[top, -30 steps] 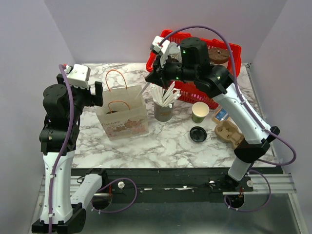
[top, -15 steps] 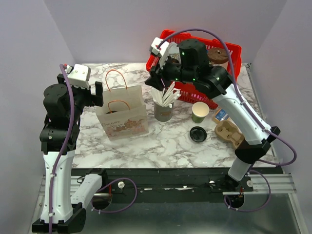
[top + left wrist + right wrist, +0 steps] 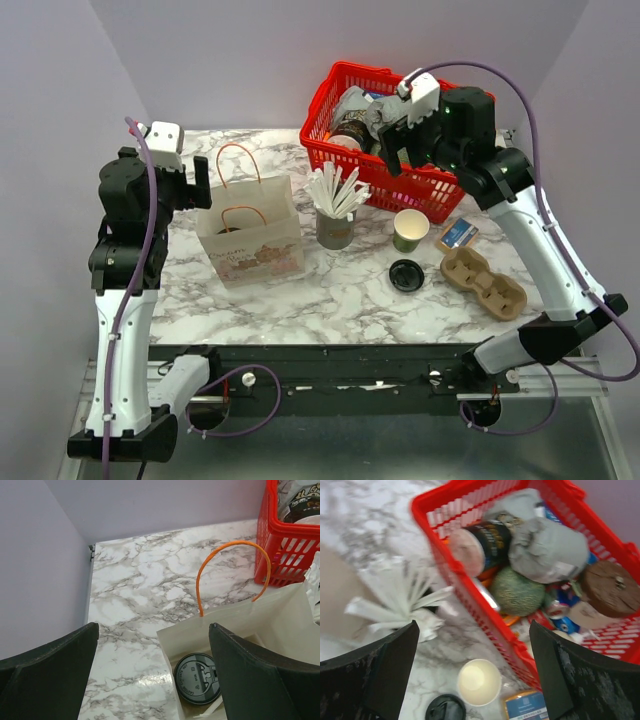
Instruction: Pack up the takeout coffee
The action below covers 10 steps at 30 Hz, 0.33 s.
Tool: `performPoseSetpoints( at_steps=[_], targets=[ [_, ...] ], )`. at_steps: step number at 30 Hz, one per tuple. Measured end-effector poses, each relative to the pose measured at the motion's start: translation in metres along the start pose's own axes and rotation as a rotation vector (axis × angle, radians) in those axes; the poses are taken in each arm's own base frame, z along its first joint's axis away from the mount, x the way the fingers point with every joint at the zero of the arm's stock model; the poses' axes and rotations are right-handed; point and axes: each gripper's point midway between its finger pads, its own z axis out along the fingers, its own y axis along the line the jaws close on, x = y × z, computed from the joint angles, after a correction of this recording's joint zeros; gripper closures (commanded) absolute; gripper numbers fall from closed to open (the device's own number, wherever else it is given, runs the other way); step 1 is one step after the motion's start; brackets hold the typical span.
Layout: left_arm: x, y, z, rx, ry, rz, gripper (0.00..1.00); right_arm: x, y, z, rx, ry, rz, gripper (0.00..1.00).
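Takeout coffee (image 3: 196, 677) sits in paper bag (image 3: 255, 235). Left gripper (image 3: 154, 652) hangs at the bag's 10 o'clock and right gripper (image 3: 472, 647) over red basket (image 3: 420, 190), jaws apart on both (nothing held). Risk: the left gripper snags orange handle (image 3: 232, 547) and the bag tips.

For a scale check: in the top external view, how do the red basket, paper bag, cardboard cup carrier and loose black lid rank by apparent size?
1. red basket, though the right arm hides part of it
2. paper bag
3. cardboard cup carrier
4. loose black lid
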Motion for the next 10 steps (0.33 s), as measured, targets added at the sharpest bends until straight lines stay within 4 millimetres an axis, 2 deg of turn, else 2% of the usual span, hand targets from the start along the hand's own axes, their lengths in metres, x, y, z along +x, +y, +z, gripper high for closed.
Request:
performPoseSetpoints(
  at_steps=[3, 7, 10],
  targets=[
    [0.005, 0.000, 0.007, 0.001, 0.022, -0.005, 0.01, 0.019, -0.035, 0.003, 0.176, 0.040, 0.037, 0.00],
    [0.007, 0.000, 0.014, 0.002, 0.034, -0.012, 0.01, 0.044, -0.055, -0.007, 0.330, 0.078, 0.051, 0.00],
    [0.008, 0.000, 0.019, 0.001, 0.037, -0.016, 0.01, 0.049, -0.061, -0.021, 0.388, 0.071, 0.059, 0.00]
  ],
)
